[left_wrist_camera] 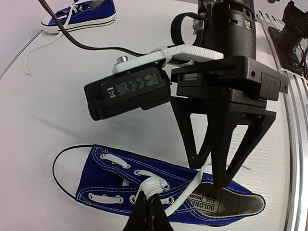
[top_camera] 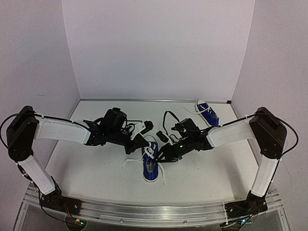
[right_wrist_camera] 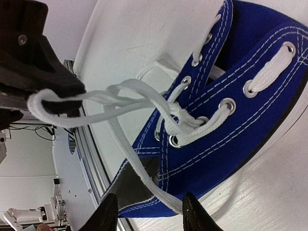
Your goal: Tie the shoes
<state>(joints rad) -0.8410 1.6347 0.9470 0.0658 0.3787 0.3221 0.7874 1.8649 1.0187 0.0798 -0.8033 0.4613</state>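
One blue sneaker (top_camera: 150, 166) lies at the table's centre, toe away from me; it also shows in the left wrist view (left_wrist_camera: 120, 185) and the right wrist view (right_wrist_camera: 250, 120). My left gripper (top_camera: 139, 142) (left_wrist_camera: 148, 201) is shut on a loop of its white lace (left_wrist_camera: 153, 185) just above the eyelets. My right gripper (top_camera: 162, 155) (right_wrist_camera: 150, 214) is open over the shoe's heel opening, with one lace strand (right_wrist_camera: 159, 195) running between its fingers. It appears in the left wrist view (left_wrist_camera: 208, 174). The second blue sneaker (top_camera: 208, 111) lies at the back right.
Loose lace ends trail on the table left (top_camera: 126, 161) and right (top_camera: 162, 180) of the centre shoe. The second sneaker's lace (left_wrist_camera: 36, 48) spreads over the table near the back wall. The metal front rail (top_camera: 154, 211) runs along the near edge.
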